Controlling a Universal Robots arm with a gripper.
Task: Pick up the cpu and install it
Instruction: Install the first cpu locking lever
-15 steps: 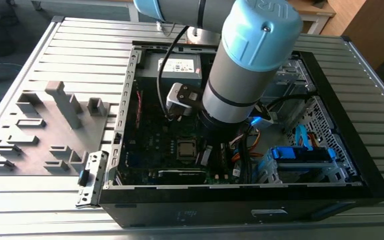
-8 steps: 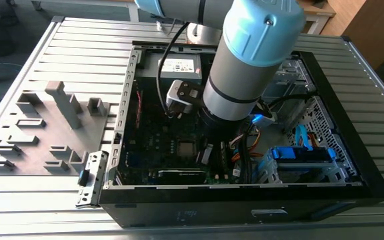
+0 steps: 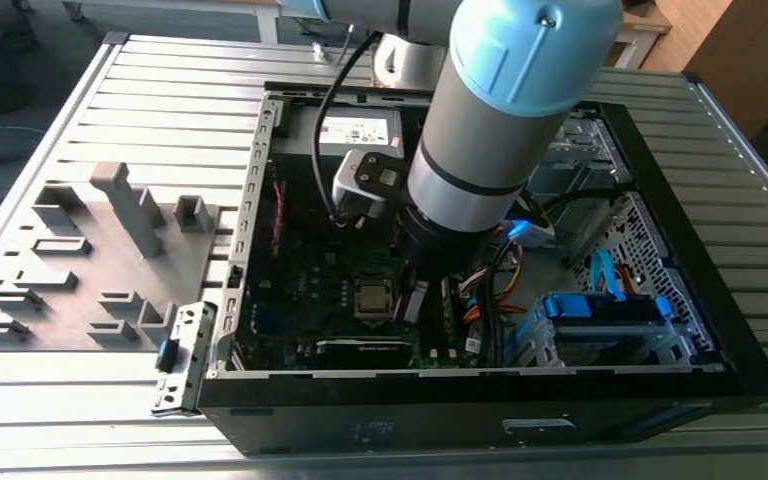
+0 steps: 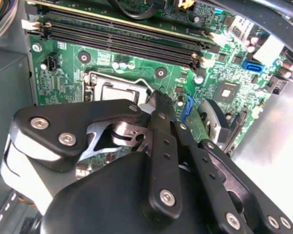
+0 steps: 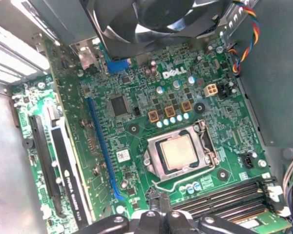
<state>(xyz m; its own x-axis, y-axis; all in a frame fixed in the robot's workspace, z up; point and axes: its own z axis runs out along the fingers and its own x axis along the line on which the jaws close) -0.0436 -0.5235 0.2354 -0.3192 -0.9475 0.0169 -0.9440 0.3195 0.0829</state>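
An open computer case [image 3: 491,400] lies on its side on a ribbed metal desk [image 3: 117,90]. A grey and pale blue robot arm [image 3: 491,130] reaches down into it. On the desk toward the exterior view's left of the case sits a grey moulded tray [image 3: 37,300] with raised blocks and recesses.

Inside the case a green motherboard [image 5: 136,112] covers the floor. The cpu [image 5: 178,152], a small square chip with a silver-grey metal top, lies flat in its socket on the board, framed on all sides by the socket's metal bracket. In the first wrist view a black fan [image 5: 146,19] lies beyond the socket on one side, and long dark memory slots [image 5: 224,197] run along the other side.

In the exterior view the gripper [image 3: 415,303] hangs just beside the cpu [image 3: 375,297], toward the exterior view's right. In the second wrist view the gripper [image 4: 156,100] shows its black linkage, with its two fingers pressed together at the tips and nothing between them. The tips sit near one corner of the socket, where part of the cpu [image 4: 112,91] shows past the linkage. Whether the tips touch the board cannot be told. In the first wrist view the gripper [image 5: 160,214] lies between the socket and the memory slots.
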